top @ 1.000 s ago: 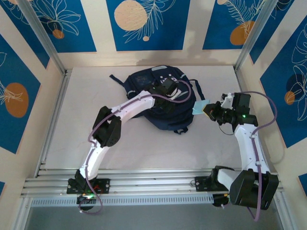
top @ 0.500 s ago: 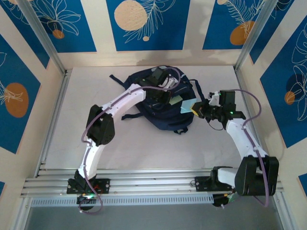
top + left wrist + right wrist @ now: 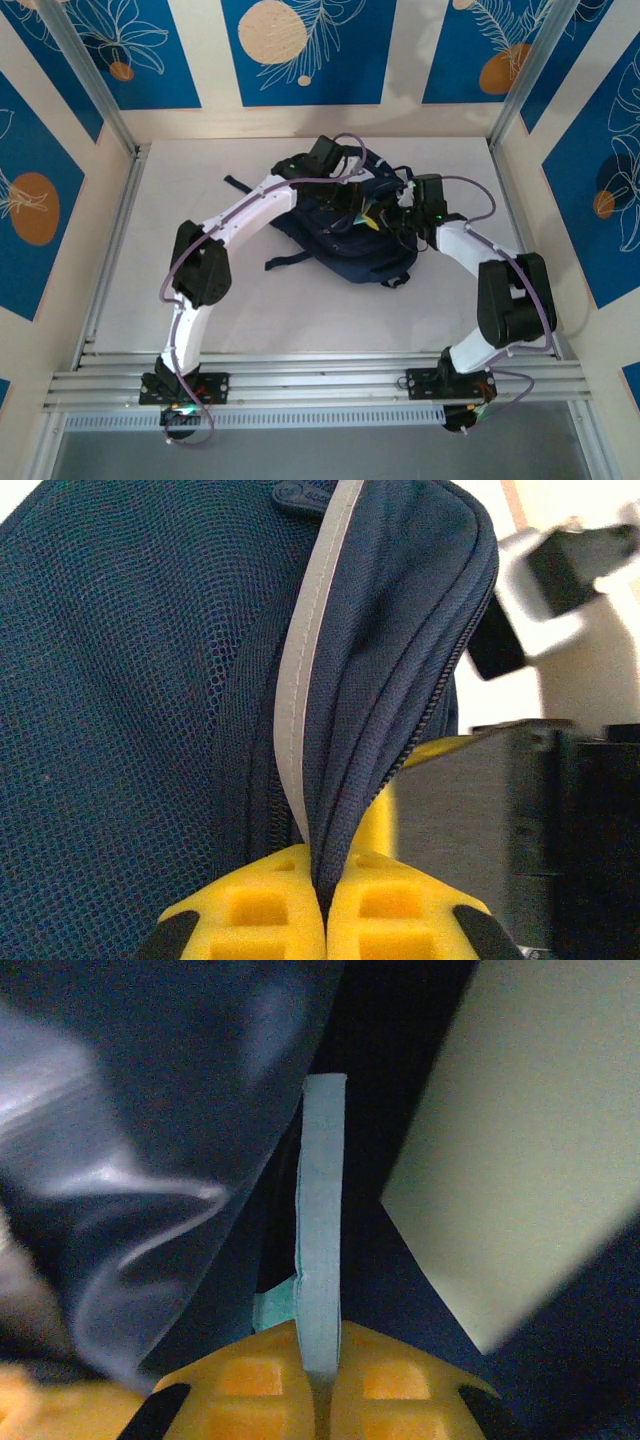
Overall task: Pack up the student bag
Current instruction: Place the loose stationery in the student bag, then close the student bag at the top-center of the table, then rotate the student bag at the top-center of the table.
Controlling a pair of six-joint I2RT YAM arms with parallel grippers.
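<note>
The student bag (image 3: 335,248), dark navy with straps trailing, lies at the middle back of the table. My left gripper (image 3: 357,203) is over its top. In the left wrist view the left gripper (image 3: 326,880) is shut on a fold of the bag's (image 3: 120,680) zipped rim, beside a light-grey stripe (image 3: 305,670). My right gripper (image 3: 386,215) reaches into the opening from the right. The right wrist view shows the right gripper (image 3: 320,1375) shut on a thin pale-blue pad (image 3: 321,1220), seen edge on, with dark bag lining (image 3: 400,1270) around it.
Inside the bag, a pale flat sheet (image 3: 530,1140) lies to the right of the pad and the bag's shiny navy lining to the left. The white table (image 3: 300,310) is bordered by aluminium rails (image 3: 110,250) and patterned walls. A loose strap (image 3: 285,262) points left.
My left gripper closed on the bag's rim and holds it up. The right arm swung left, carrying the pale-blue pad from beside the bag into its opening. The bag shifted slightly.
</note>
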